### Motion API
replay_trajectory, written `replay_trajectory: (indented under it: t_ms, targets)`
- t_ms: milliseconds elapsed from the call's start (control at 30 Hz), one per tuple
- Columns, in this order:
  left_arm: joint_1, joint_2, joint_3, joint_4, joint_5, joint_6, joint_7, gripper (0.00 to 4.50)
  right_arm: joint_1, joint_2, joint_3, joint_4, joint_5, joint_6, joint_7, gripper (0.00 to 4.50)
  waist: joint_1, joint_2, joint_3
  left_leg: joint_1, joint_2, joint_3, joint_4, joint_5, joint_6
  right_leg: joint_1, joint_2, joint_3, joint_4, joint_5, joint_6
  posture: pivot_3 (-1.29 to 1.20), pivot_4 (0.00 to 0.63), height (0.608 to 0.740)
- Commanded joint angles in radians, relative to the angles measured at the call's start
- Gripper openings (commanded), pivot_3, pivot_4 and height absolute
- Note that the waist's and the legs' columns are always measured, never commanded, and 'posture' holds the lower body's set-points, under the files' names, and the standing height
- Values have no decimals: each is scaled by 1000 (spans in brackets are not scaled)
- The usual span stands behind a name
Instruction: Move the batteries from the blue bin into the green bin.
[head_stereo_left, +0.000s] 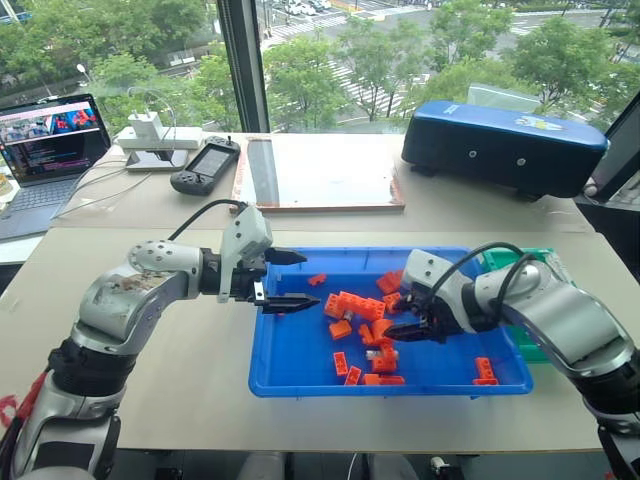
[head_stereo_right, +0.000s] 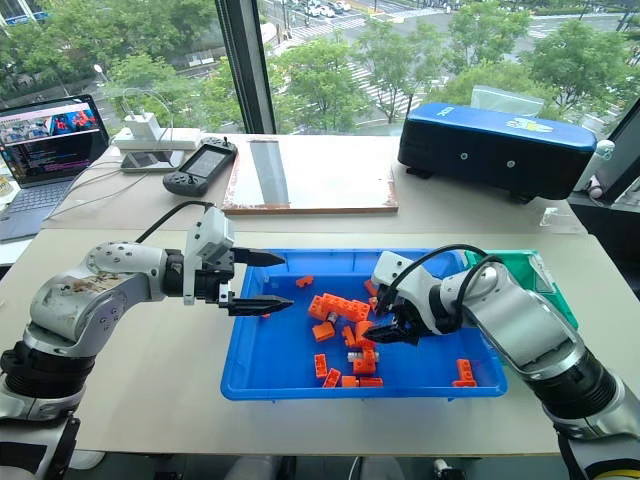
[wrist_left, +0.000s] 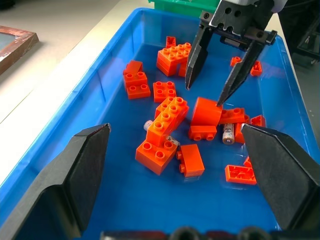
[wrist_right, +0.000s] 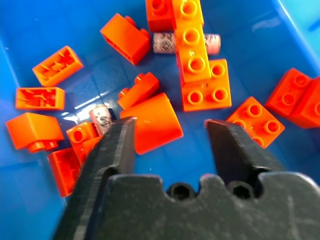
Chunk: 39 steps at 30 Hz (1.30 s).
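1. Left tool (head_stereo_left: 287, 280) hovers over the left end of the blue bin (head_stereo_left: 290, 375), fingers spread wide and nothing between them. My read: it should hold off there and leave the middle of the tray free.

2. In the middle of the bin sits a heap of orange bricks (wrist_left: 166, 122), and the batteries are tangled in it. One battery (wrist_right: 168, 42) lies flat with a long brick (wrist_right: 191, 40) across its middle. Another battery (wrist_right: 102, 117) lies just beside an orange cone-shaped block (wrist_right: 152, 121) and touches small bricks.

3. Right tool (wrist_left: 216, 82) points down into the heap, fingers apart and gripping nothing yet. From the right wrist, the cone block fills the gap between the fingers, and the nearer battery lies at the tip of one finger (wrist_right: 118, 145), outside the gap.

4. So closing here would likely catch the block, not a battery. Better, I'd say, to shift sideways until the battery sits between the fingers, with the jaws across its short width.

5. Those cylinders look smooth and round; I'd expect them to roll or squirt out of an off-centre pinch. Come down slow, fingertips near the tray floor, then close.

6. The pinned battery looks harder; I'd leave it for later.

7. The green bin (head_stereo_left: 522, 260) sits against the blue bin's right end, behind the right arm, a short carry once the grip is sound.
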<state>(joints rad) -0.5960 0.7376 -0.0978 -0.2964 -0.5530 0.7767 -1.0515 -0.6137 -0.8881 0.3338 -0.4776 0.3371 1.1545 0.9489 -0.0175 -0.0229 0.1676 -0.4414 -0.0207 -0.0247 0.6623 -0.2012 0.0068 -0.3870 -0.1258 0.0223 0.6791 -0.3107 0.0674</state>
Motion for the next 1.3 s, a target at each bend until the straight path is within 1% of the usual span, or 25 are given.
replay_trajectory:
  t_ms: [33,100,267,300,333,400,467,833,1000,1067,1100,1133,1233,1300]
  targets:
    - [-8,10,19,-26,-8,-12,-2,4500,-7,-2,8,-16,8,0,-7,982,0,0,0,0,0,0,0,0,0,0,0,0,0,0,0,0,150,732]
    - [-8,10,20,-25,-8,-12,-2,4500,-10,-4,5,-24,18,4,-1,338,1,0,0,0,0,0,0,0,0,0,0,0,0,0,0,0,150,732]
    - [-4,11,23,-27,-10,-10,0,4500,-28,1,-22,-19,26,6,-19,338,0,0,0,0,0,0,0,0,0,0,0,0,0,0,0,0,150,732]
    - [-4,10,21,-26,-10,-11,0,4500,-34,-1,-26,-16,26,2,-22,892,0,0,0,0,0,0,0,0,0,0,0,0,0,0,0,0,150,732]
    - [-4,10,21,-26,-10,-11,-1,4500,-39,-4,-30,-15,28,0,-23,1069,0,0,0,0,0,0,0,0,0,0,0,0,0,0,0,0,150,732]
    - [-4,9,19,-24,-9,-12,-1,4500,-47,-9,-32,-19,30,-3,-24,1835,0,0,0,0,0,0,0,0,0,0,0,0,0,0,0,0,150,732]
    - [-5,7,18,-23,-9,-13,-1,4500,-49,-10,-26,-24,32,-5,-23,2417,0,0,0,0,0,0,0,0,0,0,0,0,0,0,0,0,150,732]
    - [-4,8,18,-29,-11,-7,1,4500,-28,-19,21,-52,44,-10,-9,2417,0,0,0,0,0,0,0,0,0,0,0,0,0,0,0,0,150,732]
    - [-3,11,20,-29,-10,-6,2,4500,-43,-2,-2,-62,75,17,-10,2417,0,0,0,0,0,0,0,0,0,0,0,0,0,0,0,0,150,732]
    - [-3,11,20,-28,-10,-6,2,4500,-48,-1,-6,-62,81,18,-15,2911,0,0,0,0,0,0,0,0,0,0,0,0,0,0,0,0,150,732]
    - [-3,11,20,-29,-10,-6,3,4500,-51,-3,-8,-62,82,15,-18,3052,0,0,0,0,0,0,0,0,0,0,0,0,0,0,0,0,150,732]
    - [-3,11,20,-28,-10,-6,2,4500,-54,-5,-9,-62,81,11,-22,3467,0,0,0,0,0,0,0,0,0,0,0,0,0,0,0,0,150,732]
    - [-2,11,20,-28,-10,-6,2,4500,-66,-10,-6,-59,68,-9,-36,4475,0,0,0,0,0,0,0,0,0,0,0,0,0,0,0,0,150,732]
    - [-2,11,19,-28,-11,-6,1,4500,-68,-14,-3,-59,69,-15,-36,4475,0,0,0,0,0,0,0,0,0,0,0,0,0,0,0,0,150,732]
